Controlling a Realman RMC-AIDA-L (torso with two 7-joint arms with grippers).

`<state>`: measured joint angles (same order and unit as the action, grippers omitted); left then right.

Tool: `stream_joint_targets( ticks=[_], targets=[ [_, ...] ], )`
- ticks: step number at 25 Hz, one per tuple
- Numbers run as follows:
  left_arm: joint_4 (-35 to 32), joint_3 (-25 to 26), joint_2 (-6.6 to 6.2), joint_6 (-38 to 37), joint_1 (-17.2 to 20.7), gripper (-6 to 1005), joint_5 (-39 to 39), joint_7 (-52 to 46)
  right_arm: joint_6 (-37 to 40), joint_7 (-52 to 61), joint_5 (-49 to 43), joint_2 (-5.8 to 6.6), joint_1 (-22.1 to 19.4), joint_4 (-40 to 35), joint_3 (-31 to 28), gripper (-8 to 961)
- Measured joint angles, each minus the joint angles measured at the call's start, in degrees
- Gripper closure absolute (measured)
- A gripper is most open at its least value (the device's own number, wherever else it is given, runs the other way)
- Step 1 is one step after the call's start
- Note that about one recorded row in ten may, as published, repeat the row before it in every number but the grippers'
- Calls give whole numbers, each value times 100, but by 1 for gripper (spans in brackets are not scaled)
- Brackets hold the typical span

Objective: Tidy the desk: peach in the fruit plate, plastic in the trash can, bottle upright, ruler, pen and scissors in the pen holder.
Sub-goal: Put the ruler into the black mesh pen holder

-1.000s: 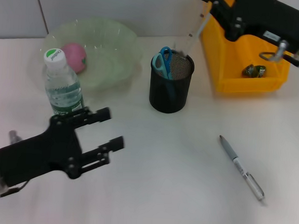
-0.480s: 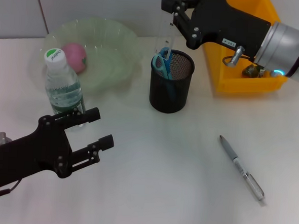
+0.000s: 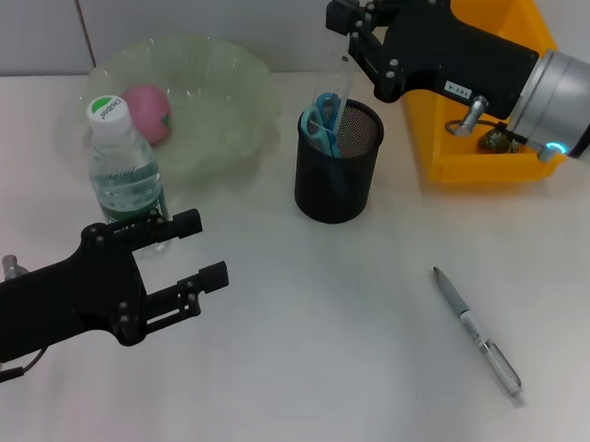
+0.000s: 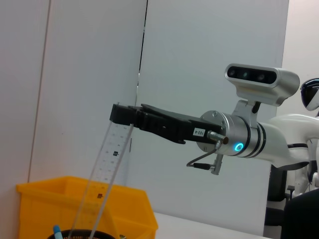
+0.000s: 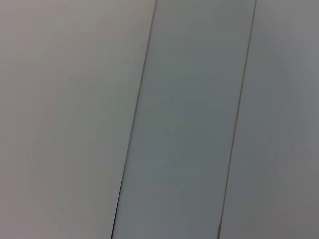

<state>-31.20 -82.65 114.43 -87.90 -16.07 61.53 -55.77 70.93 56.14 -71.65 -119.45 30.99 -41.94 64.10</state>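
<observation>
Fingers of the right gripper (image 3: 349,29) are pinched on the top end of the clear plastic ruler (image 4: 102,186), whose lower end now reaches down into the black mesh pen holder (image 3: 338,164). A second ago this gripper was off over the yellow plastic trash bin (image 3: 480,142) with the ruler slanting toward the cup; since then it has swung across to hang above the holder's rim, and over the last half second it has barely shifted. My reading is that the ruler is being lowered in and only the release is left for this item.

The blue-handled scissors (image 3: 323,123) already stand in the holder. The silver pen (image 3: 477,332) lies on the white desk (image 3: 349,315), well apart from the holder, so it looks like the one thing left to fetch. The pink peach (image 3: 148,112) sits in the pale green fruit plate (image 3: 233,87), the clear water bottle with a green cap (image 3: 123,165) stands upright, and a crumpled scrap lies in the bin.

The left gripper (image 3: 193,255) hovers low near the bottle with its fingers spread and empty, having drifted only slightly.
</observation>
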Motion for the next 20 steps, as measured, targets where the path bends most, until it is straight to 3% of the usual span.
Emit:
stream_joint_targets(
  ticks=[20],
  targets=[
    [0, 4, 1, 10, -19, 356, 9, 4, -446, 67, -137, 19, 117, 259, 295, 877]
  ],
)
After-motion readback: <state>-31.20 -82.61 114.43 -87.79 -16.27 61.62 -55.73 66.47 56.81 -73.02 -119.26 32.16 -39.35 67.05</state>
